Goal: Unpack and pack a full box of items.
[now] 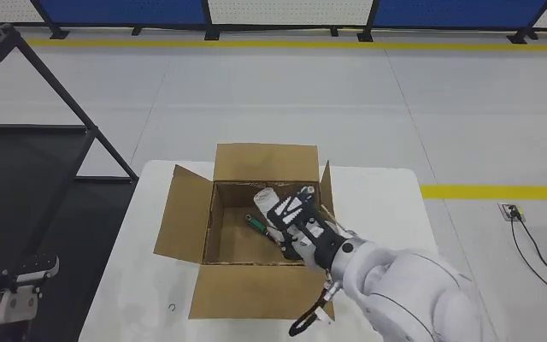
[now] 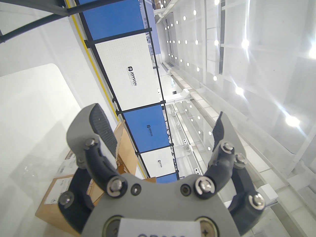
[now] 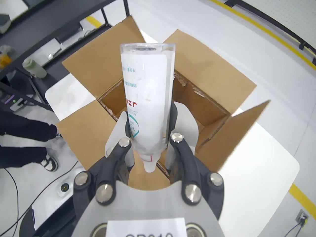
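You are looking at a big room with a white floor (image 1: 256,85). A yellow line (image 1: 282,43) runs across the floor at the far end. Behind the line stand blue and white fence panels (image 1: 120,10). A black rack (image 1: 51,145) stands at the left side, next to the table.

The white table (image 1: 128,282) has round corners. In the middle of it sits a brown cardboard box (image 1: 248,291). All four flaps of the box are folded out, so you can see right down inside.

The right arm comes in from the near right corner and leans over the box. The right gripper (image 3: 148,119) is squeezing a clear bottle (image 3: 145,82) with a white label. Its fingers (image 3: 124,122) press on both sides of the bottle, down near the cap end. The cap points back at the wrist and the flat bottom points away. In the top view the bottle (image 1: 267,198) is over the back middle of the box opening. You cannot tell how high it is.

The left gripper (image 2: 158,119) is off to the side and points up at the ceiling lights (image 2: 244,43). Its fingers (image 2: 103,127) are spread wide with nothing between them.

A small thing with a green handle (image 1: 256,225) lies on the box floor, just beside the right gripper (image 1: 295,227). A tiny ring (image 1: 172,307) lies on the table near the front left flap.
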You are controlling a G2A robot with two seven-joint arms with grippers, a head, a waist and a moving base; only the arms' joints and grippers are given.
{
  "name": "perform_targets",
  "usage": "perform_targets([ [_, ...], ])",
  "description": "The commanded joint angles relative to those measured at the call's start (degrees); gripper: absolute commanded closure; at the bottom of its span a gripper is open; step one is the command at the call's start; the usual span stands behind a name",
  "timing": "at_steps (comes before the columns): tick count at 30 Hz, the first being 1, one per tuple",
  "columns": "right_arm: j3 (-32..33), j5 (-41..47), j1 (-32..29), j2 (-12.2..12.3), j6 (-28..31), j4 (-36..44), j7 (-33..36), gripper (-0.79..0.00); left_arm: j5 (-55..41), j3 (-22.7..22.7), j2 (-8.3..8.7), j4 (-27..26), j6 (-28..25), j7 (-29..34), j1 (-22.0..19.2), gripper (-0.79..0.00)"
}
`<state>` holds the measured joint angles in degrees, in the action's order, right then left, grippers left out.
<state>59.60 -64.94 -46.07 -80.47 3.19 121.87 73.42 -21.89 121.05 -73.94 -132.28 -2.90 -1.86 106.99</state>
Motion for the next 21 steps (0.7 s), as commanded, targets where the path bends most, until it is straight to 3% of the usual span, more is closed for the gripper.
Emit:
perform_targets([
  [1, -4.4, -1.1, 3.6, -0.7, -1.6, -5.1, 0.6, 0.0, 0.0, 0.0, 0.0, 0.0, 0.0, 0.0, 0.0, -0.785],
  [11, -19.4, -4.9, 19.0, -5.6, -6.8, -29.6, 2.6, 0.0, 0.0, 0.0, 0.0, 0.0, 0.0, 0.0, 0.0, -0.785],
  [21, -26.0, -3.9, 28.9, -11.2, -9.6, -54.6, 2.6, 0.0, 0.0, 0.0, 0.0, 0.0, 0.0, 0.0, 0.0, -0.785],
])
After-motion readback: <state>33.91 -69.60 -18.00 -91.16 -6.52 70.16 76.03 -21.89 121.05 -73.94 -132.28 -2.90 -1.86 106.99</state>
